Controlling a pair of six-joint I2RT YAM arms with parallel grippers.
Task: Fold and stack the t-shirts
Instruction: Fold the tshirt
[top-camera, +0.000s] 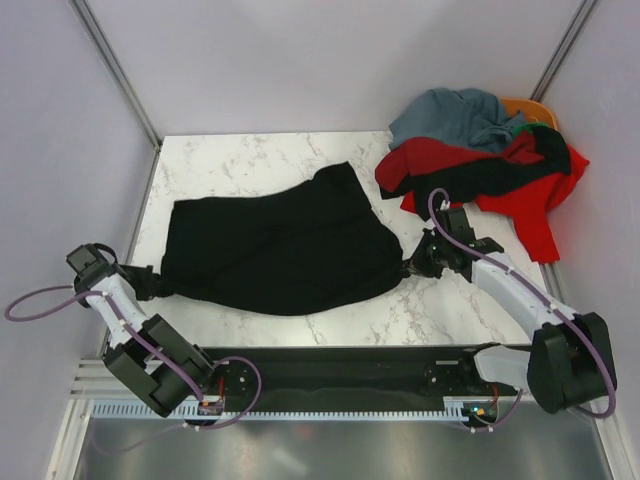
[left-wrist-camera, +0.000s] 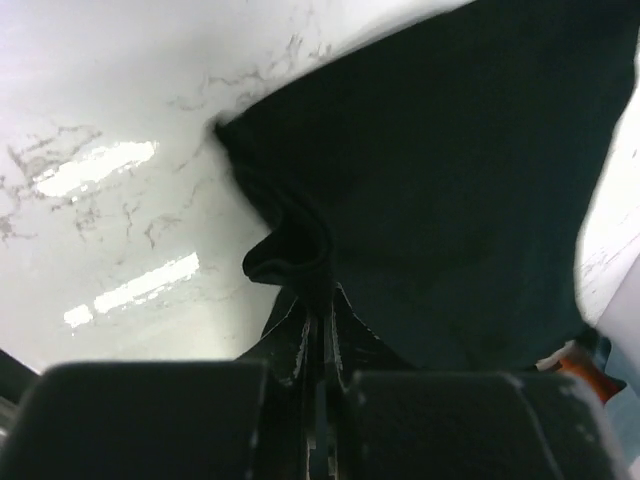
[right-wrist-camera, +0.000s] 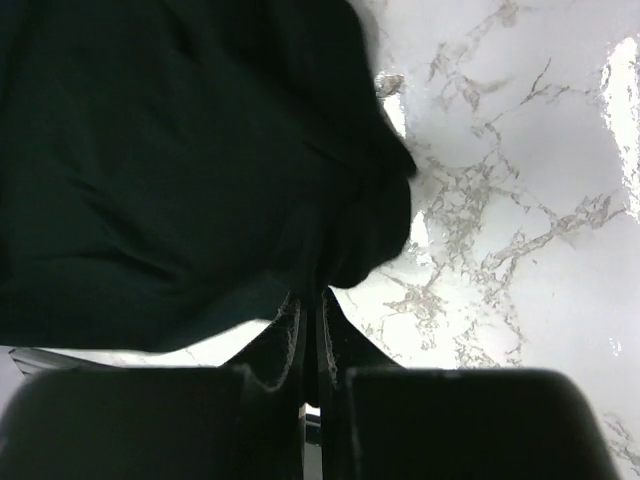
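A plain black t-shirt (top-camera: 275, 245) lies spread across the middle of the marble table. My left gripper (top-camera: 158, 285) is shut on its left lower corner; the left wrist view shows the black cloth (left-wrist-camera: 300, 250) bunched between the closed fingers. My right gripper (top-camera: 408, 267) is shut on its right edge; the right wrist view shows the cloth (right-wrist-camera: 340, 240) pinched at the fingertips. The shirt is stretched between the two grippers. A heap of other t-shirts sits at the back right: grey-blue (top-camera: 450, 115), red (top-camera: 520, 200), black (top-camera: 470, 178), a bit of green (top-camera: 516, 128).
An orange thing (top-camera: 528, 108) shows behind the heap, against the right wall. Purple-grey walls close in the table on the left, back and right. A black rail (top-camera: 330, 375) with the arm bases runs along the near edge.
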